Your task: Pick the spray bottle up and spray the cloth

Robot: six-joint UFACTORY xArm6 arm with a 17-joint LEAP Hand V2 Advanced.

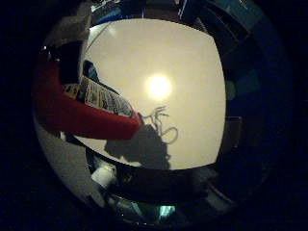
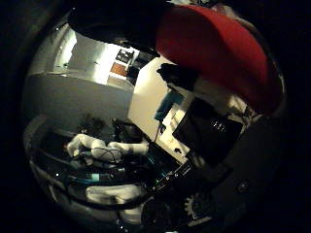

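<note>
The smooth red spray bottle, rounded with a printed label, lies close against the palm over the matte white table. The hand is wrapped around it, black and white parts pressed on its curved body. A teal cloth lies on the table.

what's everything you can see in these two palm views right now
spray bottle: one, red with a printed label, lying right against the palm and filling much of both views
table: one, white top with a bright light glare and the shadow of the bottle and hand, under the palm
cloth: one, teal, seemingly on the white table, apart from the bottle
robot hand: one, black and white parts with a gear showing, at the edge of the thumb side view beside the bottle; finger pose not clear
robot arm: one, white segments, in the thumb side view
</note>
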